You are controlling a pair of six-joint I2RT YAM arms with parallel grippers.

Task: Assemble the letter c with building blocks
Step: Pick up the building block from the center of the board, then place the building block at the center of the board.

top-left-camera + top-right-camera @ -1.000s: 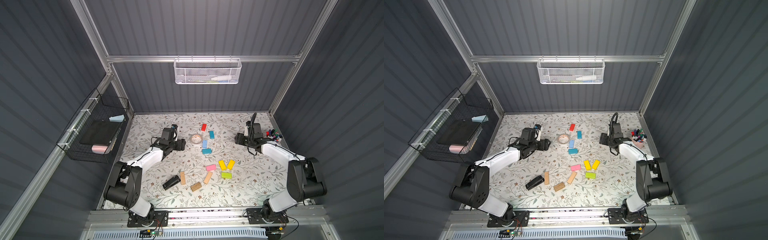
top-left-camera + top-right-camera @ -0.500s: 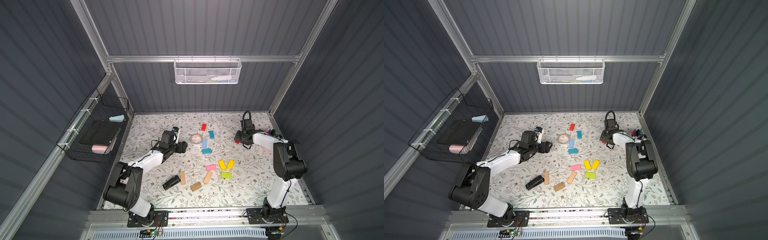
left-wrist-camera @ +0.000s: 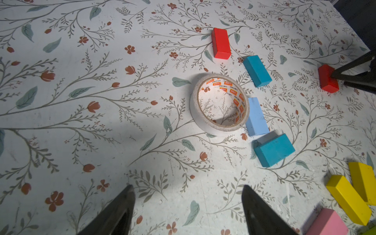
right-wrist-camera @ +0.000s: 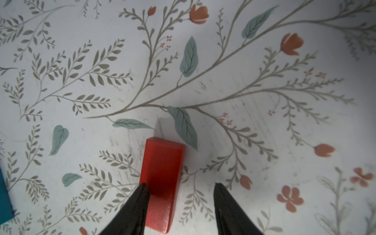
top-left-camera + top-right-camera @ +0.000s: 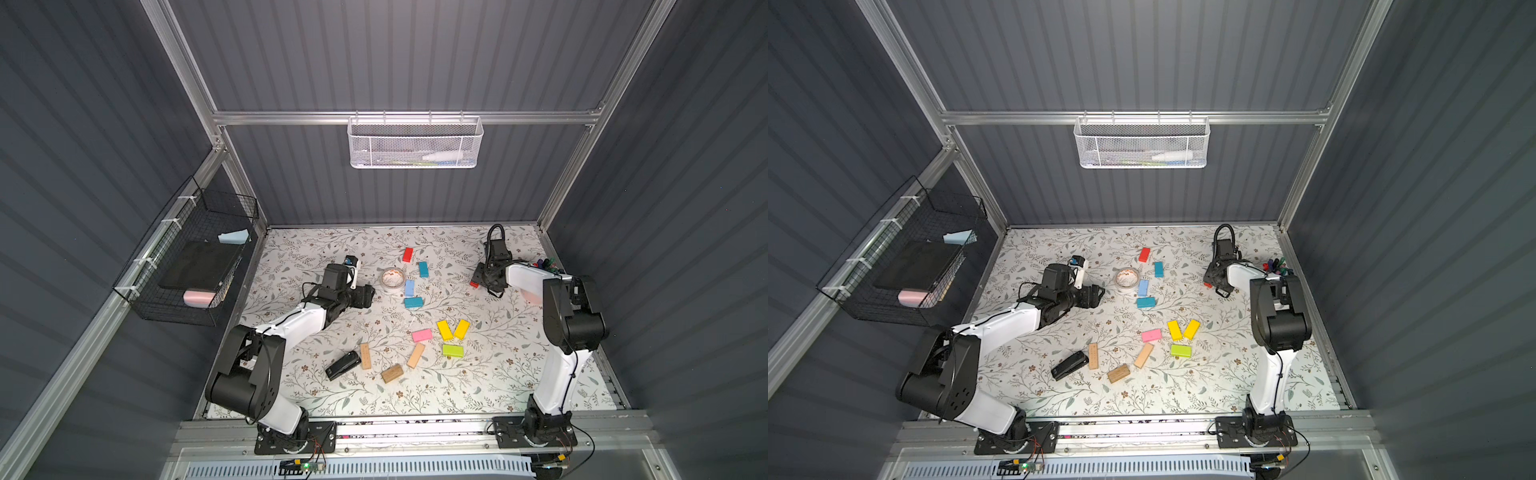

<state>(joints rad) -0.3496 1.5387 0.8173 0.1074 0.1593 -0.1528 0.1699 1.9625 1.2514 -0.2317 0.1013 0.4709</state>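
Observation:
A red block (image 4: 162, 173) lies flat on the floral table at the back right, seen as a small red piece (image 5: 474, 284) in both top views. My right gripper (image 4: 180, 184) is low over it and open: one finger touches the block's side, the other stands apart. More blocks form a loose line at mid-back: red (image 5: 408, 254), teal (image 5: 423, 269), light blue (image 5: 409, 287), teal (image 5: 413, 302). Pink (image 5: 422, 335), yellow (image 5: 444, 330) and lime (image 5: 453, 350) blocks and tan wooden ones (image 5: 392, 373) lie nearer the front. My left gripper (image 3: 188, 186) is wide open and empty.
A tape roll (image 5: 392, 277) lies against the light blue block, just ahead of the left gripper (image 5: 368, 296). A black stapler (image 5: 342, 365) sits by the tan blocks. A cup of markers (image 5: 546, 264) stands at the right edge. A wire basket (image 5: 187, 266) hangs on the left wall.
My right arm has folded in and its gripper has shifted left over the red block, with the jaws narrower. The left gripper has edged slightly back and right.

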